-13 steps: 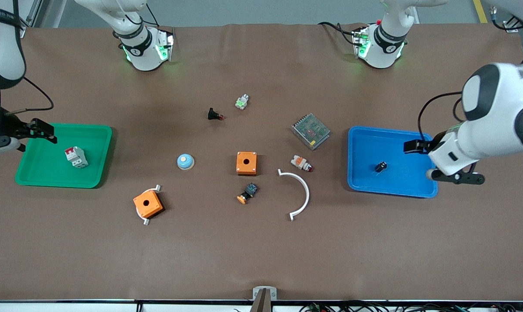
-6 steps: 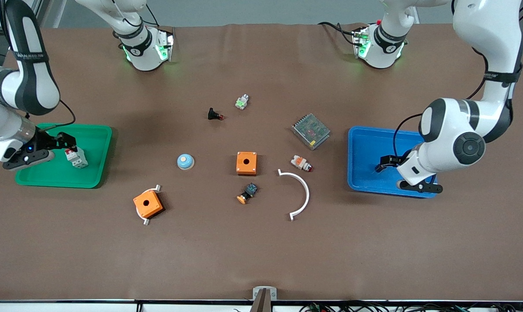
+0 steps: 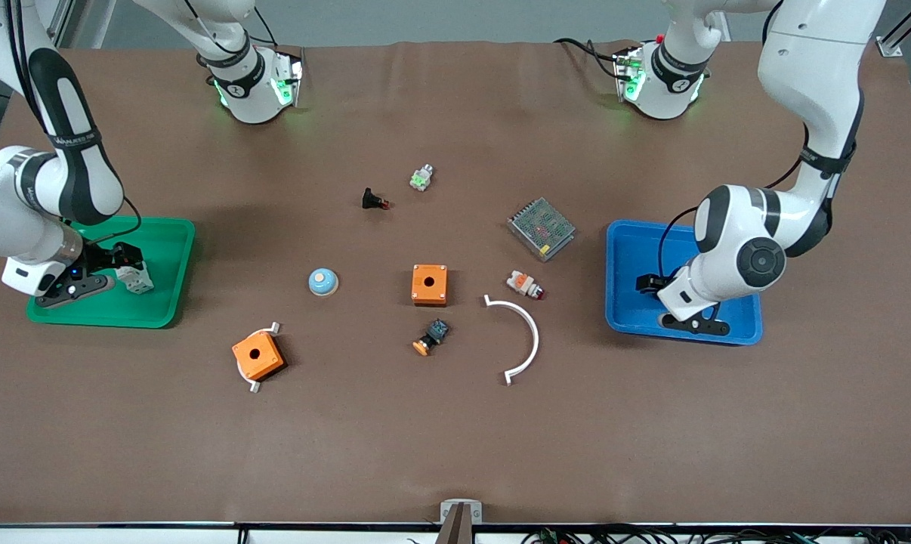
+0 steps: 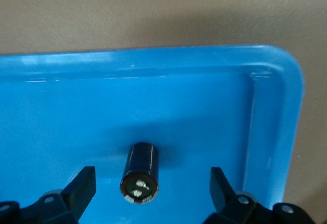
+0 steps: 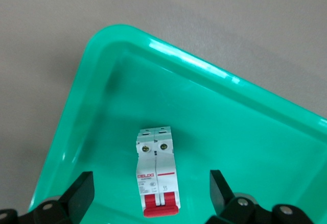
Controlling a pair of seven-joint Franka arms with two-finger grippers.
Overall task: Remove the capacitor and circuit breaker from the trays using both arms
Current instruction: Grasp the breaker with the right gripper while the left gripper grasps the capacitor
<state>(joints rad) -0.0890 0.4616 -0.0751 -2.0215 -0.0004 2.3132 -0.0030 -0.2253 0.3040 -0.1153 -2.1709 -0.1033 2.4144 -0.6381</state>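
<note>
1. The left claw [image 4: 152,188] is spread wide, above the blue tray [image 3: 626,249] at the left arm's end of the table [image 3: 455,423]; the capacitor [image 4: 140,173] lies on its side below the fingers, touching neither.
2. The right claw [image 5: 151,193] is also spread wide, above the green tray [image 3: 165,249] at the right arm's end; the breaker [image 5: 157,171] lies flat below its fingers, red levers toward the claw, untouched.
3. Step in hand, as I judge it: both arms are at the pre-grasp, and nothing is lifted yet.
4. Next, each claw likely needs a little more descent, then to close squarely on its part. The capacitor is round and may roll from the pads; the left claw should stay centred.
</note>
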